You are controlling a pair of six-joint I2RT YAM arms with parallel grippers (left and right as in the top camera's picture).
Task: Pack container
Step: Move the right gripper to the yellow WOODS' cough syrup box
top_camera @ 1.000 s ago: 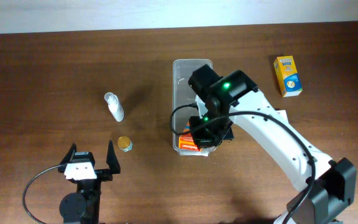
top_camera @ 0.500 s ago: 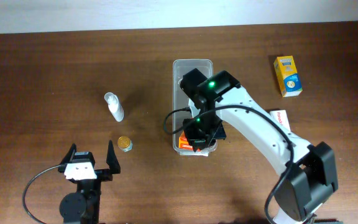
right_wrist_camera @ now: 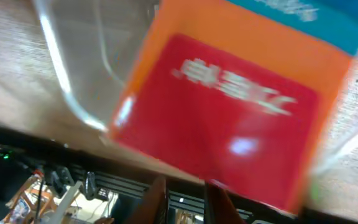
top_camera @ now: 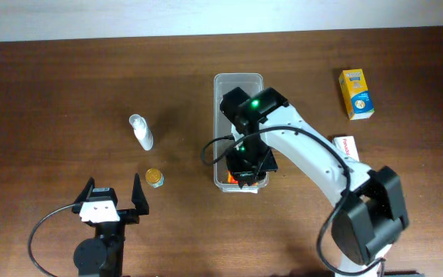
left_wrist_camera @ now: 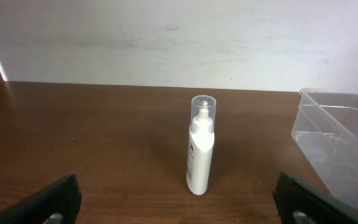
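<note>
The clear plastic container (top_camera: 238, 76) lies lengthwise in the middle of the table; the left wrist view shows one end of it (left_wrist_camera: 337, 124). My right gripper (top_camera: 246, 168) hangs over its near end, shut. In the blurred right wrist view an orange box with a red panel (right_wrist_camera: 229, 106) is over the container's clear wall (right_wrist_camera: 73, 62). The two fingers stand close together below it (right_wrist_camera: 182, 186), with only background in the gap; I cannot tell whether they touch the box. My left gripper (top_camera: 114, 198) rests open near the front left edge, with nothing between its fingers (left_wrist_camera: 179, 202).
A white bottle with a clear cap (top_camera: 141, 132) stands left of the container, straight ahead of the left gripper (left_wrist_camera: 201, 146). A small gold round tin (top_camera: 154, 178) sits nearer the front. A yellow box (top_camera: 355, 93) lies far right, and a white and red box (top_camera: 346, 146) beside the right arm.
The right arm has swung a little to the left over the container's near end, its gripper staying shut. The left arm, bottle, tin and yellow box have not moved.
</note>
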